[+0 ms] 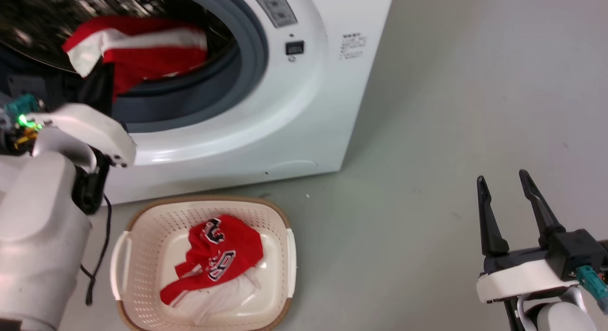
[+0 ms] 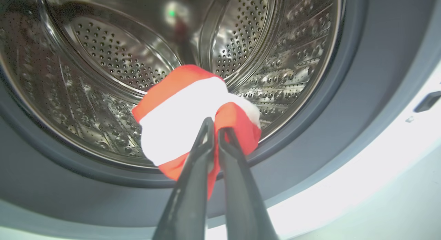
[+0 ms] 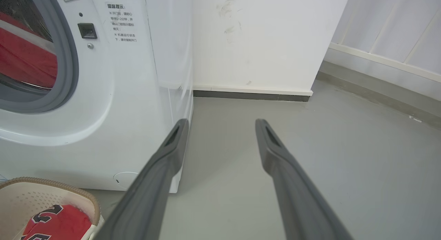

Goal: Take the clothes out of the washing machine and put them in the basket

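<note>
So the left end effector (image 2: 214,124) has its two fingers squeezed nearly together, with a fold of the red garment (image 2: 182,105) pinched between them. The cloth is bunched up right at the fingertips, red with a wide white band across it. It's sitting at the mouth of the washing machine (image 1: 304,108). From the head view, part of it lies over the lower bit of the grey door seal (image 1: 251,51) and the rest is inside. Behind the bunch you can see the shiny perforated drum (image 2: 113,61).

Down on the floor (image 1: 427,131), just in front of the machine and below the porthole, is the basket (image 1: 204,200). The second red garment (image 1: 218,255) is crumpled up inside it, black-and-white numbers facing up and some white fabric along its lower edge.

The right end effector (image 1: 502,176) is well off to the right of both the basket and the machine. Its fingers are spread wide apart with nothing between them, just bare floor underneath. From its wrist view you get the side of the machine and a white wall (image 3: 262,43) behind.
</note>
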Tool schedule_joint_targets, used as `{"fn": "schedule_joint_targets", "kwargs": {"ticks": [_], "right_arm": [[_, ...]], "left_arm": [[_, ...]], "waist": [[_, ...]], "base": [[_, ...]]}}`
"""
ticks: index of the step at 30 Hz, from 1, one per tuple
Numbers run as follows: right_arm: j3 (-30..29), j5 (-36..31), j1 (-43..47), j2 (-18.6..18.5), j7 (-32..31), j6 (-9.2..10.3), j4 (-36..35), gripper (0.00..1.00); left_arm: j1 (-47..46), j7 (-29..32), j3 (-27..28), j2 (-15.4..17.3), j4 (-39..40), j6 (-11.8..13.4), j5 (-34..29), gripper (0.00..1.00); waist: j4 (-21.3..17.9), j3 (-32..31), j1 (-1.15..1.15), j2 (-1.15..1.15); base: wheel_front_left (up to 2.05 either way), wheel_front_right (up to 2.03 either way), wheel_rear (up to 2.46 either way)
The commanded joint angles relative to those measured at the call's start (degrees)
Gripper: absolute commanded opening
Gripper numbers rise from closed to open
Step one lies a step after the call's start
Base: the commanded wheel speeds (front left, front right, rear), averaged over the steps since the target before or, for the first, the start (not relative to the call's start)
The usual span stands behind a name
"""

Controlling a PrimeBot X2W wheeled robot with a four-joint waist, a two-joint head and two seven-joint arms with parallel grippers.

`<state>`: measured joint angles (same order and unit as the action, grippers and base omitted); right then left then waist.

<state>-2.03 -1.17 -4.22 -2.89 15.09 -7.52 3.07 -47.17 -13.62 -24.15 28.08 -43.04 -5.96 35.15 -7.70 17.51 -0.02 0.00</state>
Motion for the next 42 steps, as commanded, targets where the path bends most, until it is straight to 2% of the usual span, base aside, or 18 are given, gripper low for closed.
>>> {"fn": "schedule_joint_targets", "kwargs": {"ticks": [1,10,15,21,29,34,42], "right_arm": [[-0.1,-0.3,1.0,0.0,0.1,0.06,0.2,1.0],[-0.9,-0.6,3.5,0.0,0.1,0.06,1.2,1.0],[-0.7,-0.2,3.6,0.0,0.1,0.06,1.3,1.0],[-0.5,0.2,2.8,0.0,0.1,0.06,1.0,1.0],[-0.7,0.0,1.5,0.0,0.1,0.06,0.7,1.0],[-0.5,0.1,0.5,0.0,0.1,0.06,0.3,1.0],[-0.3,-0.1,-1.2,0.0,0.1,0.06,-0.5,1.0]], "left_arm": [[1.7,-0.5,0.2,-0.3,1.4,0.5,0.3,0.0],[14.4,-1.6,3.8,0.4,21.2,5.7,-0.1,0.0],[22.5,-1.6,6.7,-0.2,33.9,10.3,-0.3,0.0],[30.8,-1.4,7.8,-0.6,41.5,13.4,0.5,0.0],[36.2,0.2,6.3,-1.1,39.9,13.7,1.8,0.0],[36.1,2.7,3.2,-2.3,34.1,11.9,2.5,0.0],[31.9,4.4,-1.3,-4.5,20.2,7.8,1.6,0.0]], "waist": [[3.0,-3.8,0.02,0.0],[5.8,-8.5,0.02,0.0],[6.2,-9.0,0.02,0.0],[6.0,-7.8,0.02,0.0],[4.9,-4.7,0.02,0.0],[4.1,-2.3,0.02,0.0],[2.2,2.9,0.02,0.0]], "base": [[0.0,0.0,0.0],[0.0,0.0,0.0],[0.0,0.0,0.0],[0.0,0.0,0.0],[0.0,0.0,0.0],[0.0,0.0,0.0],[0.0,0.0,0.0]]}}
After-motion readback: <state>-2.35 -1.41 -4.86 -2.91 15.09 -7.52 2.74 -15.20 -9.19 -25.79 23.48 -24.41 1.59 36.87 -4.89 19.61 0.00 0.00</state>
